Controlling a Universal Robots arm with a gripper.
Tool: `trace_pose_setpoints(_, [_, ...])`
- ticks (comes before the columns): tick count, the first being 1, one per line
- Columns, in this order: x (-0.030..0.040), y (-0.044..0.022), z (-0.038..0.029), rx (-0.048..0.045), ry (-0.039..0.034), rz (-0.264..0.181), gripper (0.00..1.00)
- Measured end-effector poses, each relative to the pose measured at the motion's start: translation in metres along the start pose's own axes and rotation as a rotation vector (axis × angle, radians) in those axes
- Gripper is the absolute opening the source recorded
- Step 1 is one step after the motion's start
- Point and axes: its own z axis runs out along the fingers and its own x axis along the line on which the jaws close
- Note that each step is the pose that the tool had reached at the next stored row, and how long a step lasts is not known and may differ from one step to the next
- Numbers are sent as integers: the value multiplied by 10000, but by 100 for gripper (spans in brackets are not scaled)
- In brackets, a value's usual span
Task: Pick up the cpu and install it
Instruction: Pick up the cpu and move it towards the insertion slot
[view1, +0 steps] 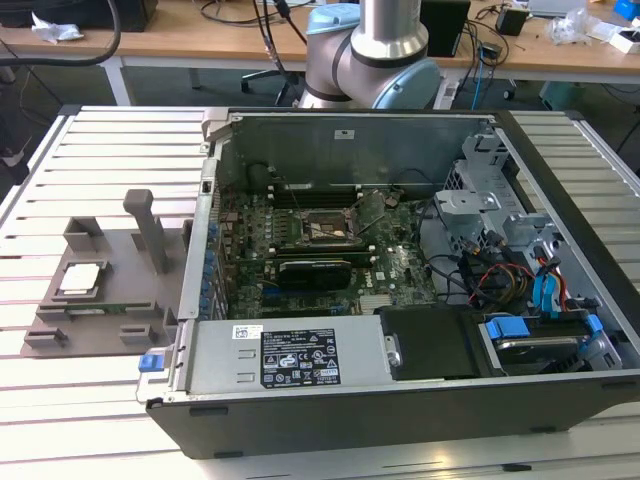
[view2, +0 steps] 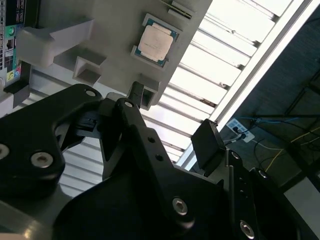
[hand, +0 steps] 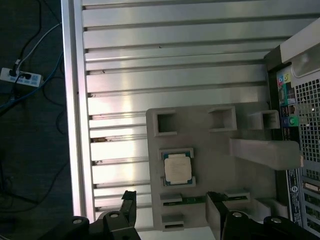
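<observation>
Cpu (hand: 178, 167): lies flat, metal top up, sunk in the tray (hand: 210, 145). Nothing grips or touches it.
Gripper (hand: 171, 196): fingers are partly open with nothing between them. It hangs over the tray, near the cpu but apart from it.
Tray: grey block on the slatted table (view1: 120, 140). Raised walls sit close round the cpu. In the exterior view a tall post (view1: 150, 228) stands at about 2 o'clock from the chip.
Case (view1: 350, 125): open-topped, at 3 o'clock from the tray in the exterior view. The arm (view1: 375, 45) rises at the case's 12 o'clock.
Socket (view1: 325, 230): mid-board inside the case, with the card (view1: 315, 270) just at its 6 o'clock. I cannot tell whether its frame is open.
Risk, grasp: the chip is thin and its walls are close. A gripper that is off-centre or skewed would likely land a finger on a wall or on the metal top, and tip or jam the cpu instead of taking it by the edges.
Risk, lift: a light or uneven pinch on such narrow edges could let it slip or twist. The post is close enough to be clipped.
Risk, seat: a tilted or wrongly turned cpu could damage the socket's contacts. The case wall and the card leave the fingers little room.
</observation>
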Motion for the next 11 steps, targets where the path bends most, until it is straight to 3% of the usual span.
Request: trace_pose_setpoints(11, [1,-2,40,0,-1,0,66])
